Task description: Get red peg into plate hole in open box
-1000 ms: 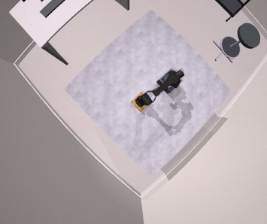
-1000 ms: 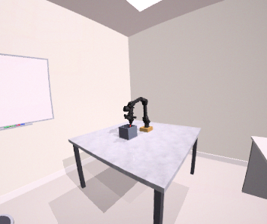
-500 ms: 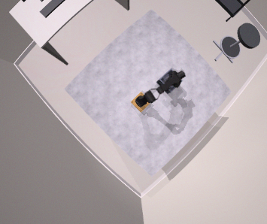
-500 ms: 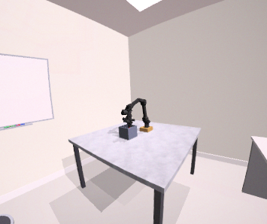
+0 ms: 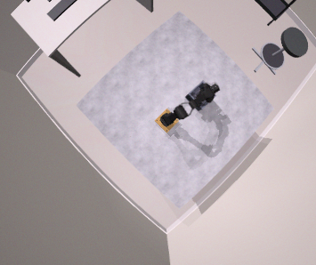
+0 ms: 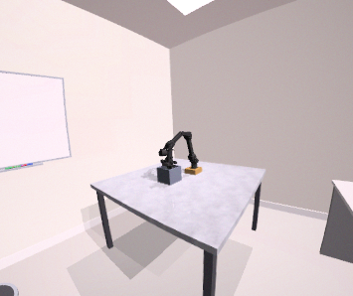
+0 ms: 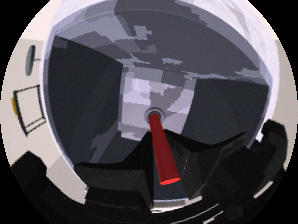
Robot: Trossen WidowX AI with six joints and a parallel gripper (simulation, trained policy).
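The red peg (image 7: 161,150) stands roughly upright inside the open dark blue-grey box (image 5: 191,98) (image 6: 165,176) (image 7: 80,92). My gripper (image 7: 156,133) is shut on the peg, with the fingers reaching down into the box opening. The peg's bright upper end shows between the fingers. Its lower end meets the grey-ringed hole (image 7: 148,110) in the light plate (image 7: 136,92) at the box bottom. I cannot tell how far it has entered, if at all. In the top and exterior views the arm's hand is over the box and hides the peg.
The arm's base stands on an orange block (image 5: 162,126) (image 6: 193,171) beside the box. Both rest on the pale grey table (image 5: 128,98) (image 6: 198,204). The box walls surround the fingers closely. A stool and a white desk stand away from the table.
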